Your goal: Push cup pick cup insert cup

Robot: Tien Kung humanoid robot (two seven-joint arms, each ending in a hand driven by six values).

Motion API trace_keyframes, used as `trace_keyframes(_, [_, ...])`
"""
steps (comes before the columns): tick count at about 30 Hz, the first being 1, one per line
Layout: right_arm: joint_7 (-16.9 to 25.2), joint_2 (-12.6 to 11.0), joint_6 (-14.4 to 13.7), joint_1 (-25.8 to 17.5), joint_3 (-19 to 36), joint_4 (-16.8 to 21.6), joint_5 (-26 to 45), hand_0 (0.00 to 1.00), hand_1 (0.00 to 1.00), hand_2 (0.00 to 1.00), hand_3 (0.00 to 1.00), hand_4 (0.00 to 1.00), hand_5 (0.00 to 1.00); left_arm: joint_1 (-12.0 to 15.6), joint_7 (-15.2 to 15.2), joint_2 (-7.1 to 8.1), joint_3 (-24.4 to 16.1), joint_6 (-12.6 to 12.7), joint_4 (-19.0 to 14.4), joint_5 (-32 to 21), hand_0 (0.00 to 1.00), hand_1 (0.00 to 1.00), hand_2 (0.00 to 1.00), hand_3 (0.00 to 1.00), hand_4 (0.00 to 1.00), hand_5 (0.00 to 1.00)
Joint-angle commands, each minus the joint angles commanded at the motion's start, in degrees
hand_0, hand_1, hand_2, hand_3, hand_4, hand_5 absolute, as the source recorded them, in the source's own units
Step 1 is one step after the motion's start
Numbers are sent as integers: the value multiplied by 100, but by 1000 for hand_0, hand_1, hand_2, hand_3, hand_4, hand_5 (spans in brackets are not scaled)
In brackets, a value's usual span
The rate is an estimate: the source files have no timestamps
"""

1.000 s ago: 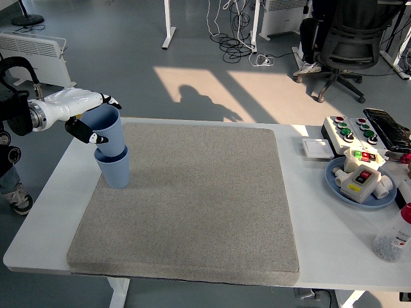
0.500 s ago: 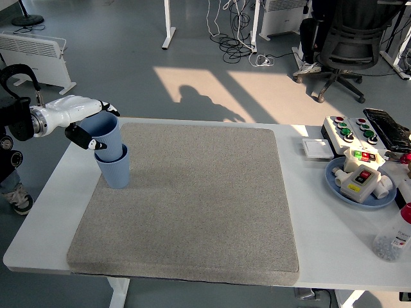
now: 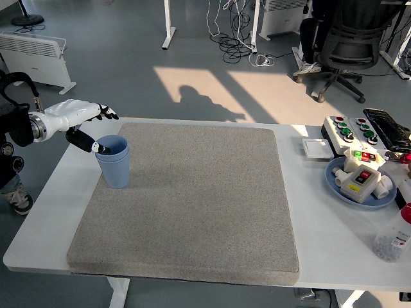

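Head view, left hand (image 3: 77, 115) level above nested blue cups (image 3: 114, 160), fingers (image 3: 108, 115) spread, thumb at rim

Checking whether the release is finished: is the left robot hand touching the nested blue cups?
Cannot tell. In the head view the left robot hand is open; its thumb tip overlaps the rim of the nested blue cups, showing no clear gap.

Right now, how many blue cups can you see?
2, stacked as one: the inner cup sits nested inside the outer cup at the gray mat's far left. More could hide inside.
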Motion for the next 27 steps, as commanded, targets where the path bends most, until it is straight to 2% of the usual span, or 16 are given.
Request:
trace_keyframes(1, [-2, 0, 0, 1, 4, 0, -5, 689, 623, 657, 584, 109, 449, 5, 6, 0, 4, 5, 15, -13, 889, 931, 998, 981, 973, 478])
trace_keyframes(6, [-1, 2, 0, 3, -1, 0, 7, 689, 623, 657, 584, 109, 449, 58, 5, 13, -58, 99, 21, -74, 889, 931, 998, 981, 973, 478])
trace_keyframes(7, [-2, 4, -1, 2, 1, 0, 8, 689, 623, 657, 583, 109, 449, 71, 10, 16, -87, 124, 9, -87, 908, 947, 998, 998, 992, 519])
trace_keyframes(8, [-2, 5, -1, 2, 1, 0, 9, 689, 623, 657, 583, 109, 449, 84, 12, 20, -114, 152, -5, -99, 908, 947, 998, 998, 992, 519])
trace_keyframes(10, [-3, 4, 2, 0, 4, 0, 4, 689, 623, 657, 583, 109, 449, 147, 43, 31, -220, 290, -75, -166, 908, 947, 998, 998, 992, 519])
trace_keyframes(12, [-4, 5, 3, 0, 14, 0, -4, 689, 623, 657, 583, 109, 449, 230, 160, 39, -337, 544, -170, -278, 908, 947, 998, 998, 992, 519])
trace_keyframes(13, [-4, 6, 2, 0, 18, 0, -5, 690, 623, 657, 583, 111, 450, 257, 191, 40, -367, 598, -198, -309, 860, 883, 974, 928, 779, 581])
trace_keyframes(14, [-5, 7, 1, 0, 37, 0, -18, 690, 623, 657, 583, 111, 450, 378, 327, 47, -538, 789, -312, -522, 860, 883, 974, 928, 779, 581])
trace_keyframes(16, [-4, 7, 0, 0, 43, 0, -17, 690, 623, 657, 583, 111, 450, 485, 402, 58, -712, 960, -408, -789, 860, 883, 974, 928, 779, 581])
trace_keyframes(18, [3, 8, -3, 2, 63, 0, -18, 690, 623, 657, 583, 111, 450, 783, 475, 90, -1102, 1222, -666, -1187, 860, 883, 974, 928, 779, 581])
trace_keyframes(19, [7, 8, -3, 6, 66, 0, -16, 690, 622, 656, 583, 111, 450, 965, 492, 95, -1355, 1307, -808, -1381, 732, 768, 804, 772, 678, 618])
trace_keyframes(21, [15, 9, -5, 11, 68, 0, -1, 690, 622, 656, 583, 111, 450, 1154, 536, 93, -1647, 1383, -970, -1581, 732, 768, 804, 772, 678, 618])
trace_keyframes(23, [24, 10, -8, 14, 76, 0, 13, 690, 622, 656, 583, 111, 450, 1504, 604, 73, -2075, 1457, -1237, -1897, 732, 768, 804, 772, 678, 618])
trace_keyframes(24, [27, 11, -9, 12, 98, 0, 0, 690, 622, 656, 583, 111, 450, 1758, 683, 20, -2336, 1490, -1442, -2157, 732, 768, 804, 772, 678, 618])
trace_keyframes(25, [30, 18, -13, 7, 116, 0, -16, 690, 622, 656, 582, 112, 451, 2001, 787, -75, -2597, 1515, -1649, -2409, 697, 730, 762, 700, 643, 650])
trace_keyframes(27, [35, 24, -16, 6, 120, 0, -11, 690, 622, 656, 582, 112, 451, 2380, 872, -159, -3044, 1533, -1880, -2838, 697, 730, 762, 700, 643, 650])
